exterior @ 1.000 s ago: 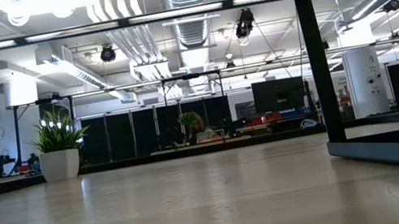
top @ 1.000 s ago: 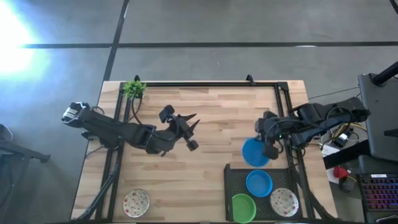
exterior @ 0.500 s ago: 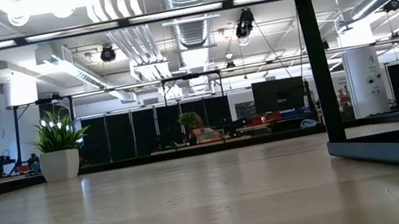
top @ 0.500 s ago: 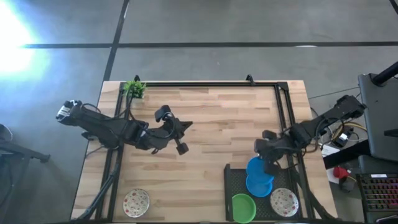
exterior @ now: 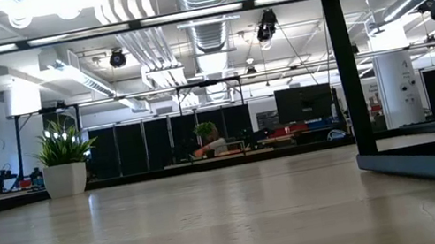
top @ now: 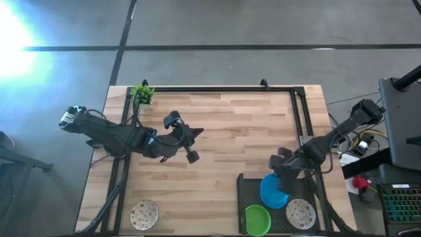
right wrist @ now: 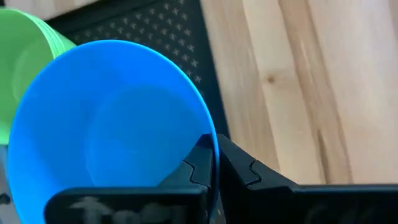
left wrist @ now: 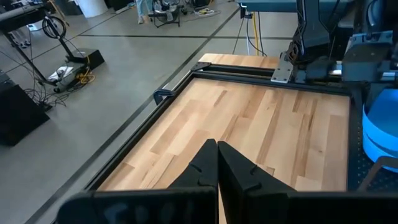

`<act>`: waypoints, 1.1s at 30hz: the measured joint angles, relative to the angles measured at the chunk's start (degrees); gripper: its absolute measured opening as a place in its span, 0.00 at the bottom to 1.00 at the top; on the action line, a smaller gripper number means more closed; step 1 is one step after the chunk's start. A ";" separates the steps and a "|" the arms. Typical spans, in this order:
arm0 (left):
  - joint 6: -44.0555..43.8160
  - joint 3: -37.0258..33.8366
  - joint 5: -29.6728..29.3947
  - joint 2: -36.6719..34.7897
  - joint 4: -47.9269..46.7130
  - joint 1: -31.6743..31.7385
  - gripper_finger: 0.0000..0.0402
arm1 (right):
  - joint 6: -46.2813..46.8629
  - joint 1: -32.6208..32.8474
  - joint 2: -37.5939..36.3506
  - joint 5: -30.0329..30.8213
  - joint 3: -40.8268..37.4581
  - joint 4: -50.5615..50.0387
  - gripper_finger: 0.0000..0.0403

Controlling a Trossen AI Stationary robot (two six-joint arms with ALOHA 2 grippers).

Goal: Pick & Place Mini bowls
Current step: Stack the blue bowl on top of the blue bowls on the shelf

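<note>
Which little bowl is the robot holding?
The blue bowl. The right gripper pinches its rim over the black tray. The green bowl and both speckled bowls sit free, nothing gripping them.

A light wooden plank table (top: 223, 131) with a black frame along its edges carries everything. A small green potted plant (top: 141, 93) stands at its far left corner. A speckled white bowl (top: 144, 214) sits alone near the front left edge. A black perforated tray (top: 248, 185) lies flat at the front right, holding bowls.
</note>
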 joint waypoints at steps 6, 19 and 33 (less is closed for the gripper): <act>-0.11 0.00 0.28 0.00 0.00 0.00 0.00 | -0.26 0.14 0.00 -0.49 -2.17 2.47 0.02; -0.13 0.00 0.26 0.00 0.00 0.00 0.00 | -0.30 0.37 0.15 -3.45 -5.49 6.87 0.02; -0.15 0.00 0.22 0.00 -0.02 0.00 0.00 | -0.94 0.37 0.17 -3.45 -5.59 8.16 0.02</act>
